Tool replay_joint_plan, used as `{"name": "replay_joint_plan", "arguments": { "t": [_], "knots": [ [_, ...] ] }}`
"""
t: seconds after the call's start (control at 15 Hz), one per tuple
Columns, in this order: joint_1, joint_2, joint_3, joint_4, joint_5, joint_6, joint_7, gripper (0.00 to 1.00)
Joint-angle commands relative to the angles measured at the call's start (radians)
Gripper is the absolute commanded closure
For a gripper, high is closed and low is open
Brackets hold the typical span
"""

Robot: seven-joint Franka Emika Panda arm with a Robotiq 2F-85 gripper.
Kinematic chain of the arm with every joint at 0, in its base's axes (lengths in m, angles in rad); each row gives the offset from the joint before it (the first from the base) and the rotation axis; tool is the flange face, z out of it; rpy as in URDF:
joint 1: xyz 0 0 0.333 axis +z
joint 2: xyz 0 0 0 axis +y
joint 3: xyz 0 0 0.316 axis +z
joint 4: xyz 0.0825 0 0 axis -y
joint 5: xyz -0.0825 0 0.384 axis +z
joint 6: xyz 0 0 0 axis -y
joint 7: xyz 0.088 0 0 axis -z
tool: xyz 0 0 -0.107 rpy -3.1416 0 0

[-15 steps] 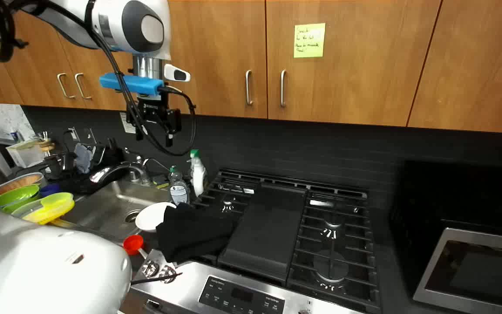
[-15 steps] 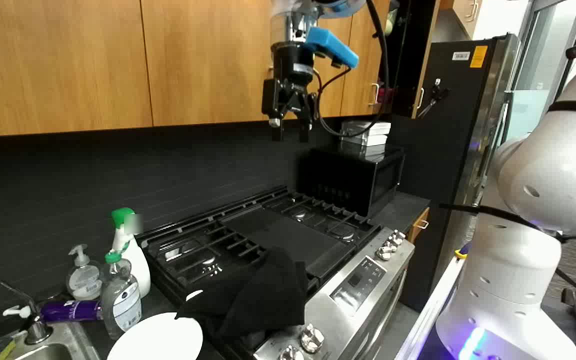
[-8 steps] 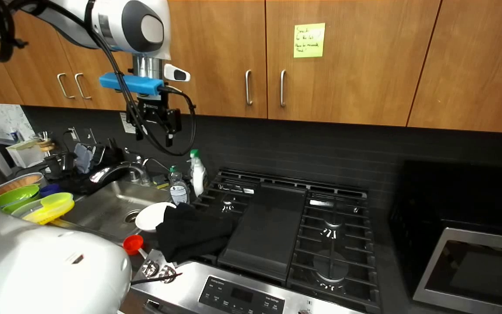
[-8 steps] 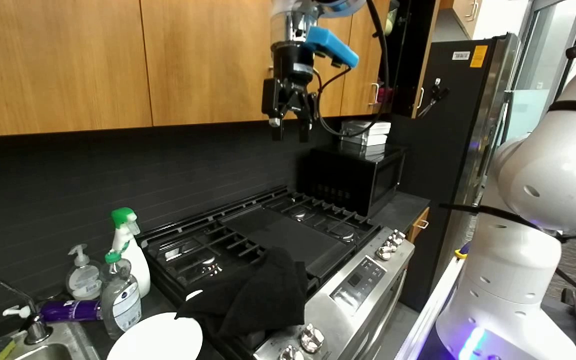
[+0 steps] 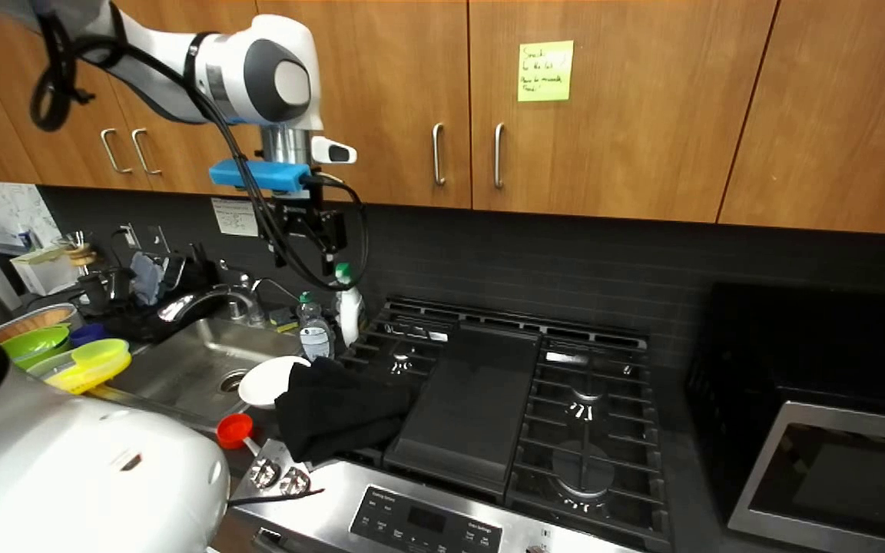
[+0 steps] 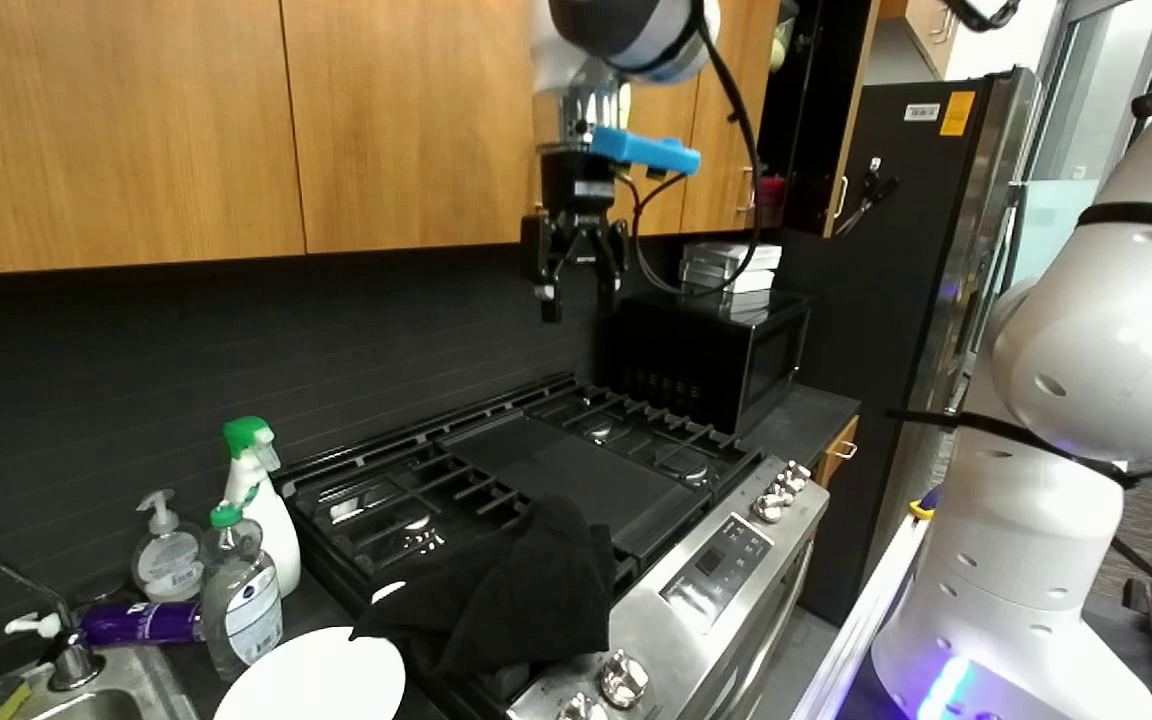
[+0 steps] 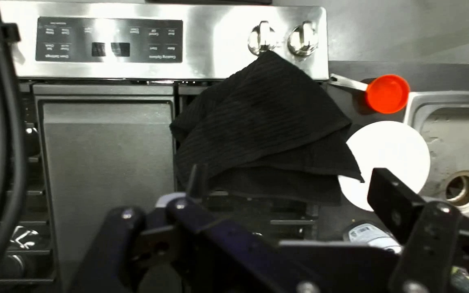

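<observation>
My gripper (image 6: 579, 302) hangs open in the air above the stove, its fingers wide apart with nothing between them. Both exterior views show it below the level of the upper cabinets' bottom edge. In the wrist view the gripper (image 7: 289, 179) reaches in from the bottom over a crumpled black cloth (image 7: 259, 118). That cloth (image 5: 343, 411) lies across the stove's sink-side burner and front edge. One cloth corner overlaps a white round dish (image 7: 393, 158), which sits on the counter between stove and sink. A red cup with a pale handle (image 7: 387, 93) stands close by.
A dish soap bottle (image 6: 244, 600) and a green-topped spray bottle (image 6: 271, 520) stand behind the dish. A steel sink (image 5: 174, 376) holds the side with yellow and green bowls (image 5: 89, 367). Wooden cabinets (image 5: 381, 100) overhang the stove; a microwave (image 6: 706, 350) stands beyond it.
During the last half second my arm has come down, with the gripper shifting right in an exterior view. Before that it held still. The gripper stays open; cloth and dish have not moved.
</observation>
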Motion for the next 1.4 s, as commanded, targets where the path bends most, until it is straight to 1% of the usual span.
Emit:
{"name": "replay_joint_plan", "arguments": {
  "t": [0.0, 0.27, 0.47, 0.67, 0.93, 1.13, 1.33],
  "knots": [
    [-0.031, 0.132, 0.001, -0.004, -0.072, 0.102, 0.025, 0.00],
    [-0.034, 0.220, -0.013, -0.012, -0.080, 0.159, -0.007, 0.00],
    [-0.030, 0.256, -0.013, -0.022, -0.073, 0.173, -0.022, 0.00],
    [-0.020, 0.314, -0.007, -0.044, -0.067, 0.215, -0.025, 0.00],
    [0.010, 0.427, 0.012, -0.072, -0.074, 0.300, -0.025, 0.00],
    [0.031, 0.489, 0.020, -0.062, -0.081, 0.298, -0.026, 0.00],
    [0.044, 0.517, 0.017, -0.056, -0.091, 0.285, -0.016, 0.00]
  ]
}}
